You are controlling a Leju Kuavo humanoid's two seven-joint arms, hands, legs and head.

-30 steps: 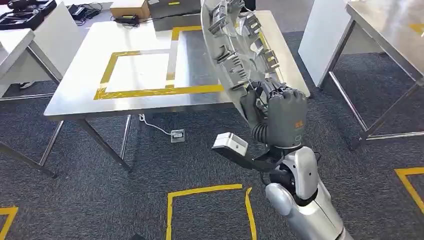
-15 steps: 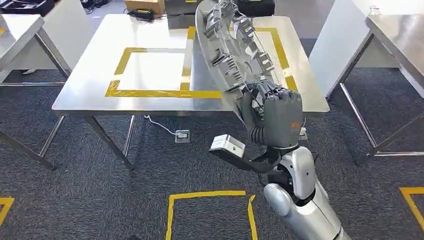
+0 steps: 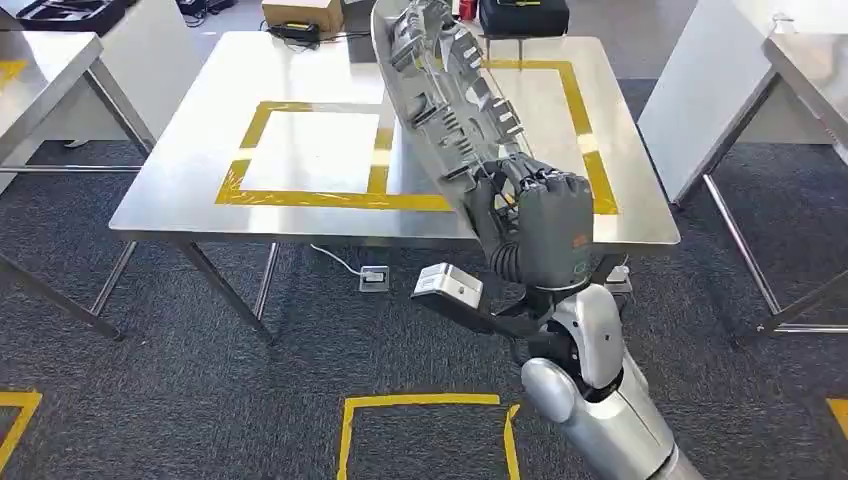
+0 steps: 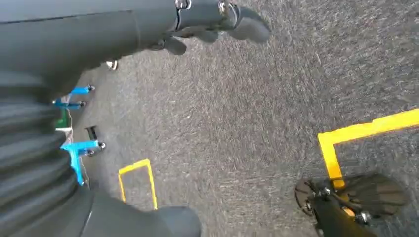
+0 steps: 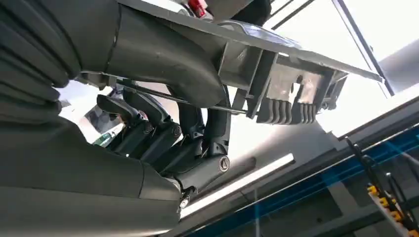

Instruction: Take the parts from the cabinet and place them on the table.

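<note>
The left hand (image 4: 207,29) hangs over the grey carpet (image 4: 257,118), fingers loosely curled and holding nothing. Ahead stands the steel table (image 3: 200,180), marked with yellow tape (image 3: 300,197). The right hand (image 3: 540,230) has its fingers clenched on the lower edge of a large grey part (image 3: 440,90), held tilted above the table's right half.

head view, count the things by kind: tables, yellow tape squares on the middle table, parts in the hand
steel tables: 3, middle, left, right
yellow tape squares: 2
grey part in the right hand: 1
total: 6
</note>
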